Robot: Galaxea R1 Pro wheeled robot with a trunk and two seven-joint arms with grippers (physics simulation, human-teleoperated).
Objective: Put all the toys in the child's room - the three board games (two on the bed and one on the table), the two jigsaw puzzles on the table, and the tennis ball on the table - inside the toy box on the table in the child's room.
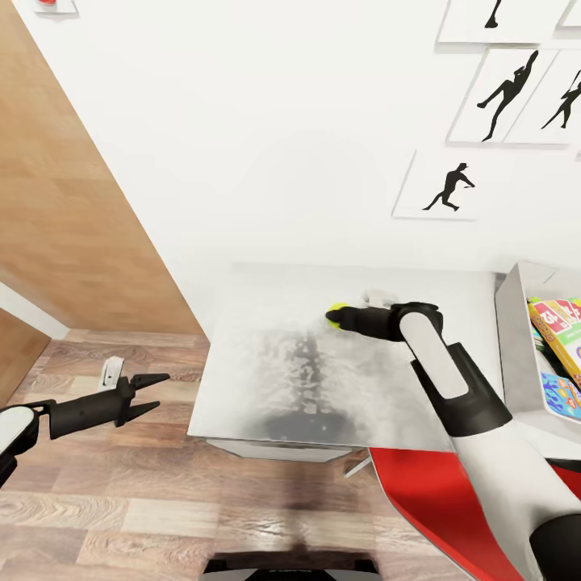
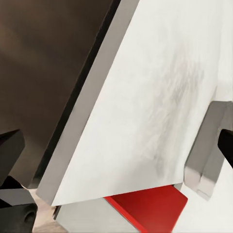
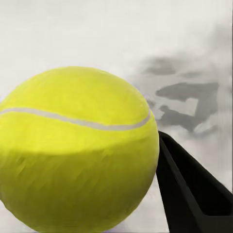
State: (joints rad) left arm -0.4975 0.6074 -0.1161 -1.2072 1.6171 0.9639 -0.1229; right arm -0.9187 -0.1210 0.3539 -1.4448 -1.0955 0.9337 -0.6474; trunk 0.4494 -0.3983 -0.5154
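The tennis ball (image 1: 335, 311) is yellow-green and sits over the far middle of the light grey table (image 1: 266, 379). My right gripper (image 1: 339, 317) reaches across the table and is shut on it. In the right wrist view the tennis ball (image 3: 77, 150) looms large, with one black finger (image 3: 194, 194) pressed against its side and the other finger hidden. The toy box (image 1: 510, 339), a light grey tray, stands at the table's right end with a yellow-green-red board game (image 1: 562, 327) and a blue one (image 1: 562, 394) inside. My left gripper (image 1: 153, 393) hangs open over the floor, left of the table.
A brown door (image 1: 73, 202) fills the left wall beside the wood-plank floor (image 1: 121, 492). A red object (image 1: 436, 500) sits under the table's near right edge. Black baseball silhouettes (image 1: 452, 187) hang on the white wall. The left wrist view shows the table edge (image 2: 73, 141) and the toy box corner (image 2: 206, 155).
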